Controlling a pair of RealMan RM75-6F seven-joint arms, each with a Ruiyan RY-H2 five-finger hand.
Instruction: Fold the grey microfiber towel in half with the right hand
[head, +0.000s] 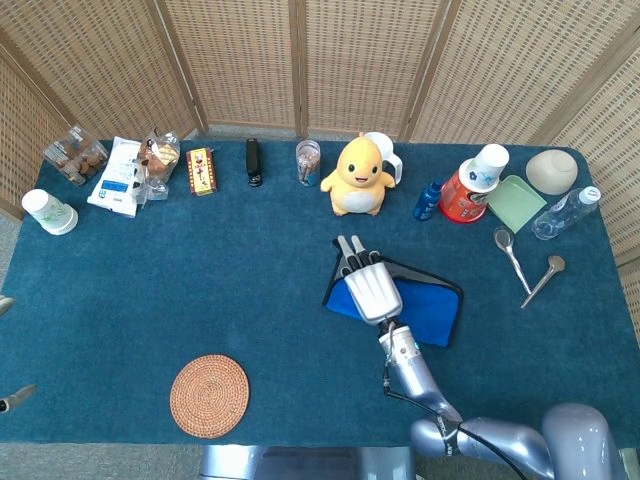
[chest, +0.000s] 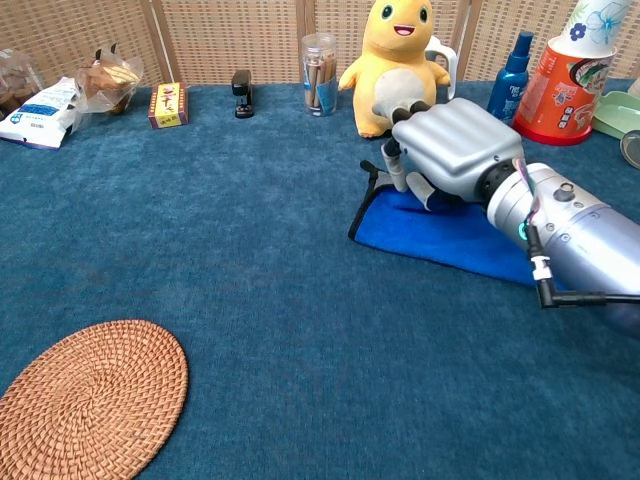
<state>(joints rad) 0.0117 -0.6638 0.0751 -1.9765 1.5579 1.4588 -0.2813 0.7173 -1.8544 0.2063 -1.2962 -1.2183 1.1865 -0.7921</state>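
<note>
The towel lies right of the table's middle, blue side up with black trim, its grey side showing at the far left corner. My right hand covers the towel's left part. In the chest view this right hand arches over that corner, and its fingertips and thumb curl down and close on the slightly raised grey edge. Of my left hand only slivers show at the left border of the head view, so its fingers cannot be judged.
A yellow plush toy sits just behind the towel, with a small blue bottle and a red cup stack to its right. Two spoons lie further right. A woven coaster lies front left. Snacks line the far left edge.
</note>
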